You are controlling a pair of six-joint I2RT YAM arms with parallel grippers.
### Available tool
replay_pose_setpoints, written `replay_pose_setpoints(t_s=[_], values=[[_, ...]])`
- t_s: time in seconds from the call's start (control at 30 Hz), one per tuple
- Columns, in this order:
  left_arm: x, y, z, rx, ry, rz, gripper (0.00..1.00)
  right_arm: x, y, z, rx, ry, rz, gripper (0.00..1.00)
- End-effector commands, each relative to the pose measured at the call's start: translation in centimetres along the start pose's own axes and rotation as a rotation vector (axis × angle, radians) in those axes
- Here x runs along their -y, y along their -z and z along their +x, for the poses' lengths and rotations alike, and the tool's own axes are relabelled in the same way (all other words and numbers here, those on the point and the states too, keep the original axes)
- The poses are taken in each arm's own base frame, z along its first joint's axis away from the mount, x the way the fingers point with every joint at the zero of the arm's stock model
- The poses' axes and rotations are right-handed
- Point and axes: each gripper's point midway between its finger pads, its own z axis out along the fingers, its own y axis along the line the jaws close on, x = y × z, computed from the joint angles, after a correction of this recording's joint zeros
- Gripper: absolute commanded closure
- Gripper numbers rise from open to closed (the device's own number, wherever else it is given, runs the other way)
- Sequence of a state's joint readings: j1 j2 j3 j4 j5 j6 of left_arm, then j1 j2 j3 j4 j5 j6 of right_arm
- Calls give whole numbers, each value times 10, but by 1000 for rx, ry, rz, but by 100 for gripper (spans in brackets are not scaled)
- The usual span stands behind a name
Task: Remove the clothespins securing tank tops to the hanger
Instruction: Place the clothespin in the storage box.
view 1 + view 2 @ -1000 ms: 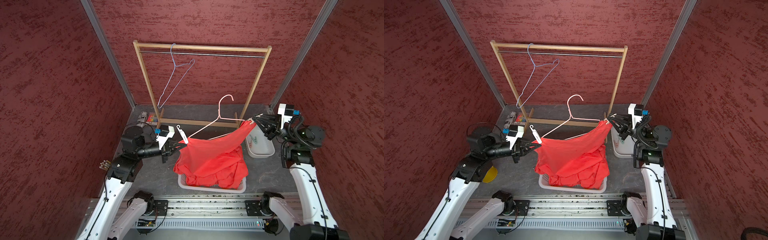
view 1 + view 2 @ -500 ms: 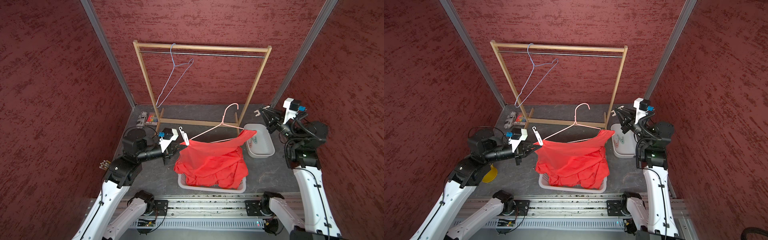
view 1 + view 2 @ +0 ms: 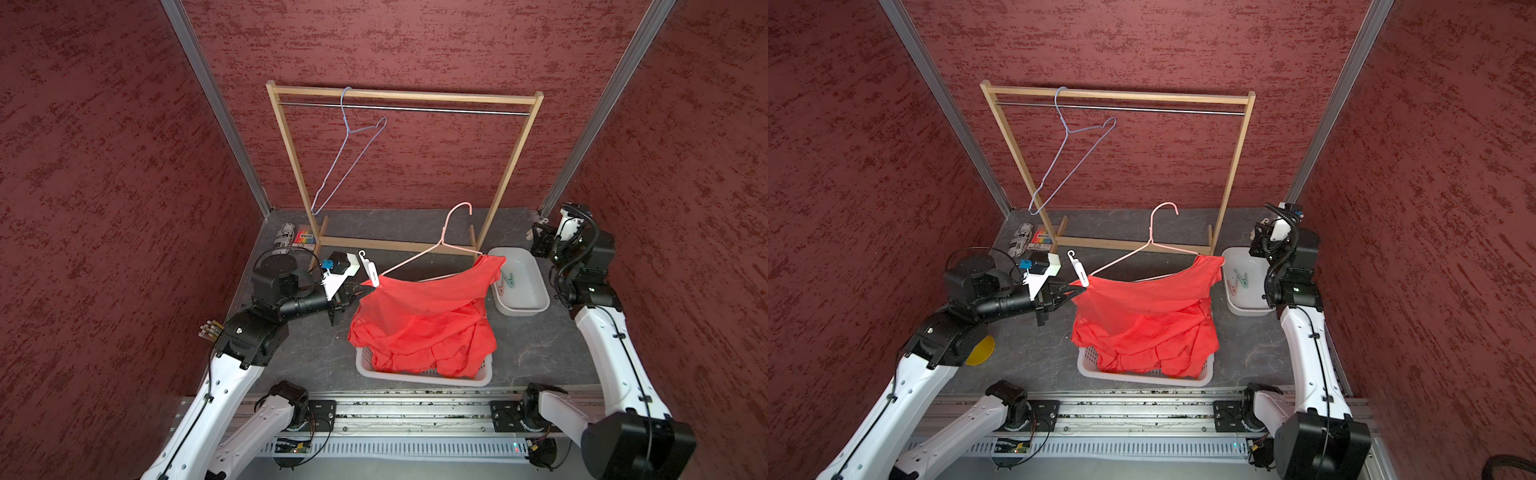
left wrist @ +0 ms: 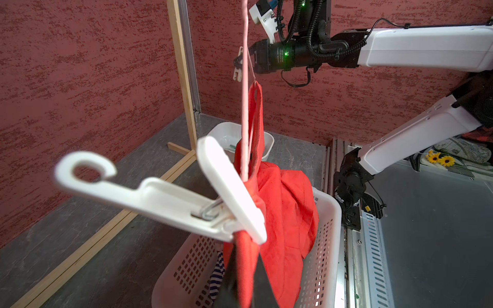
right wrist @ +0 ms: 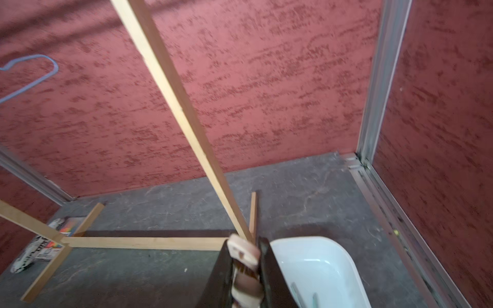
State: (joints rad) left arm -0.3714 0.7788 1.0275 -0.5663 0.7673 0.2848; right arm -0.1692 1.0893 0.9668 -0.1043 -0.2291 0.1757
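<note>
Left wrist view: the left gripper (image 4: pixel 243 266) is clamped on the orange-red tank top (image 4: pixel 282 208), right beside the white clothespin (image 4: pixel 160 197) that pins it to the pink hanger (image 4: pixel 245 106). The right gripper (image 5: pixel 244 269) pinches the beige clothespin (image 5: pixel 244 252) near the white bin (image 5: pixel 314 264), which sits at the top's three o'clock in both top views. The cloth droops into a white basket (image 3: pixel 424 376).

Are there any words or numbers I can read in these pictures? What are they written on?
No text here can be read.
Rainbow-striped box by the foot of the wooden rack: print too small.
Black-and-white printed roll beside it: print too small and blurred.
Right arm's black wrist section, in the left wrist view: tiny white marks by a green light, unreadable.
</note>
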Motion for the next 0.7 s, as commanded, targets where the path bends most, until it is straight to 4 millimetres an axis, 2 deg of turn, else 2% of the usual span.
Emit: replay_pose_setpoints(t_s=[0.0, 0.13, 0.47, 0.67], values=[[-3, 1, -7, 29, -23, -27, 100, 29, -11, 14, -39, -19, 139, 100], [-5, -1, -7, 28, -19, -47, 100, 44, -26, 33, -91, -67, 196, 100], [-1, -25, 1, 3, -70, -37, 100, 85, -58, 104, -259, -116, 340, 100], [-1, -31, -1, 9, -98, -28, 100, 108, -72, 167, -433, -117, 410, 100]])
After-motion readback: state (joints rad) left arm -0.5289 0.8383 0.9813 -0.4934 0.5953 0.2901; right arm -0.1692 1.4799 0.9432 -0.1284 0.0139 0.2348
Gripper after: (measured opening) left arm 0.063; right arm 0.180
